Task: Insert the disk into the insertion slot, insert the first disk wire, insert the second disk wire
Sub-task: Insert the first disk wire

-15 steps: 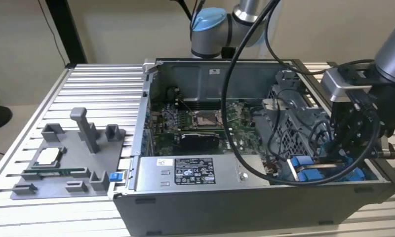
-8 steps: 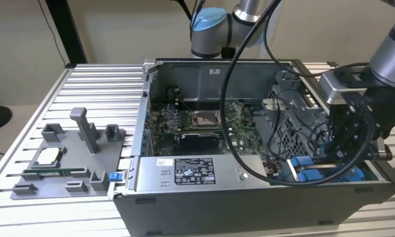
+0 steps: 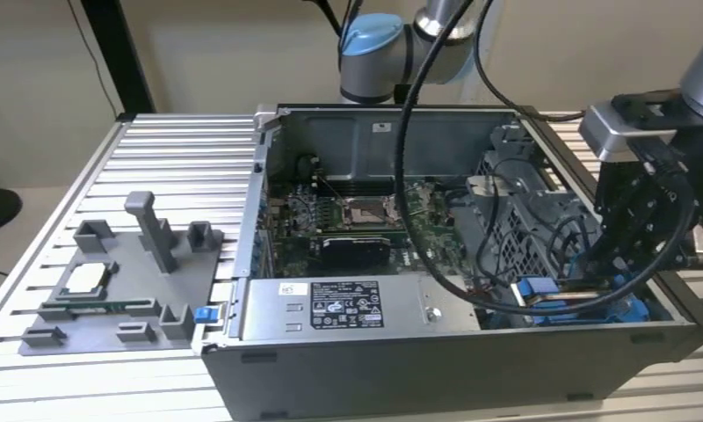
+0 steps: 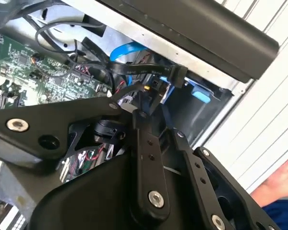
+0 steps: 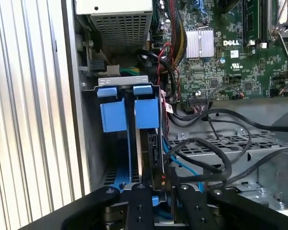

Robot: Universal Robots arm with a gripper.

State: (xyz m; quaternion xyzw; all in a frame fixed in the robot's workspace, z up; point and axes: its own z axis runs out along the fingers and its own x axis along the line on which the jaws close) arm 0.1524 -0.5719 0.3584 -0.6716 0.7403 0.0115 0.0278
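The disk [image 5: 151,149] stands on edge in the insertion slot of the drive bay, its blue frame tab [image 5: 146,113] beside a second blue tab [image 5: 109,115]. In the first wrist view my gripper [image 5: 161,188] sits right at the disk's rear edge, open at a black disk wire plug [image 5: 162,180] with a small orange mark. The second wrist view has the fingertips [image 4: 137,115] apart at that plug [image 4: 148,90]; a flat black wire [image 4: 134,70] and a blue wire [image 4: 127,50] run just beyond. In the exterior view the gripper [image 3: 615,264] hangs over the case's front corner on the exterior view's right.
The open computer case [image 3: 445,360] lies on a ribbed aluminium table. Inside are the motherboard [image 3: 351,220], a grey labelled power-supply box [image 3: 334,308] and loose black cables [image 5: 216,148]. A grey fixture plate [image 3: 117,281] sits at the exterior view's left. Part of a person [image 4: 283,177] is beside the table.
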